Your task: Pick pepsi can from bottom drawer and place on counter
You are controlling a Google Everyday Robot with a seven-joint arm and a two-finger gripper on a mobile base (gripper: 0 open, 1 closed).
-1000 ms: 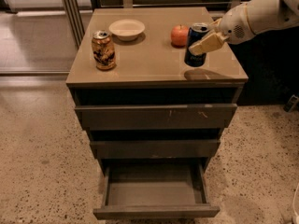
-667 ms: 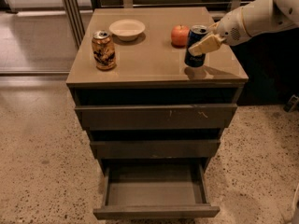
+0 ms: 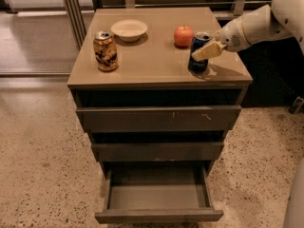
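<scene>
The pepsi can (image 3: 198, 56), dark blue with a silver top, stands upright on the right side of the tan counter (image 3: 152, 61), just in front of a red apple. My gripper (image 3: 207, 51) reaches in from the right and is shut on the can, with one beige finger across its front. The can's base looks level with the counter top. The bottom drawer (image 3: 159, 216) is pulled out, and its tray is empty.
A gold-brown patterned can (image 3: 105, 50) stands at the counter's left. A white bowl (image 3: 128, 29) sits at the back, and the red apple (image 3: 184, 35) is right behind the pepsi can. The two upper drawers (image 3: 156, 119) are closed. My white arm (image 3: 266, 23) spans the upper right.
My gripper has lowered the pepsi can a little, down onto the counter. The other things have not moved.
</scene>
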